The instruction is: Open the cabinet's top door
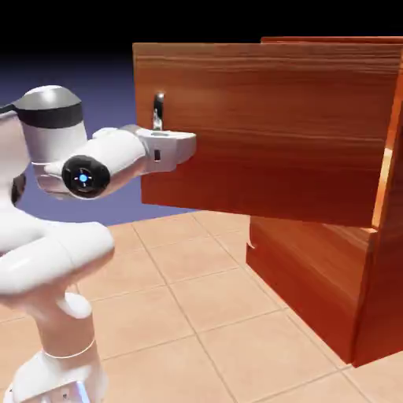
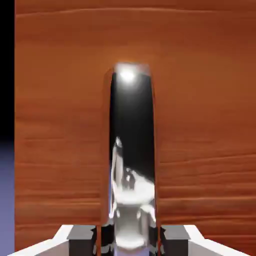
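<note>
The cabinet [image 1: 382,260] stands at the right of the exterior view, reddish-brown wood grain. Its top door [image 1: 275,126] is swung far out from the body, toward the arm. A curved silver handle [image 1: 158,110] stands upright near the door's free left edge. My gripper [image 1: 160,131] is shut on the lower part of that handle. In the hand view the handle [image 2: 131,150] rises as a shiny vertical bar from between the grey fingertips [image 2: 82,237], against the door's wood [image 2: 60,125], and the gripper [image 2: 130,241] pinches its base.
The shorter lower panel [image 1: 315,275] sits shut under the open door. The white arm [image 1: 86,173] reaches in from the left over a tan tiled floor [image 1: 197,299]. The door's free edge borders the dark blue backdrop [image 2: 6,190].
</note>
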Motion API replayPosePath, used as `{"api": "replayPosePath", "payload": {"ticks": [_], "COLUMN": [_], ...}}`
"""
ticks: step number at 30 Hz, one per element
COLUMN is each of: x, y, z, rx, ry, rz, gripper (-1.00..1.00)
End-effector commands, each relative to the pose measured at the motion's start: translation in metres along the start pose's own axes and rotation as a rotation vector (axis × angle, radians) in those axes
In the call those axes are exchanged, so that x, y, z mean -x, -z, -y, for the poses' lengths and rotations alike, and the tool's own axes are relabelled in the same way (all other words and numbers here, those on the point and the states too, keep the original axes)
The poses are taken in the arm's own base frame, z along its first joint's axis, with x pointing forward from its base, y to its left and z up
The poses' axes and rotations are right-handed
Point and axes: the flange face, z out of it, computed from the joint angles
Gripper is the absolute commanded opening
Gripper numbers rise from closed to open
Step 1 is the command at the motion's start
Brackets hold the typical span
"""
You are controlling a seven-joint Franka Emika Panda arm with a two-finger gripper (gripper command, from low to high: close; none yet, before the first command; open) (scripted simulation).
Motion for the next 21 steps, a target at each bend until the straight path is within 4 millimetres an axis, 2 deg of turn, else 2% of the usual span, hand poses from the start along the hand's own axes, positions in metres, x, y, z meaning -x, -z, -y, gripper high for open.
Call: {"api": "replayPosePath", "payload": {"ticks": [1,7,17,21], "x": [-0.001,-0.009,-0.006,-0.011], "y": [0.001,0.031,0.024,0.037], "z": [0.000,-0.010,-0.011,-0.010], "rx": [-0.001,-0.041,-0.019,-0.055], "ry": [0.001,-0.001,0.000,0.001], "rz": [0.002,0.053,0.048,0.062], "gripper": [-1.00,-1.00,-1.00,-1.00]}}
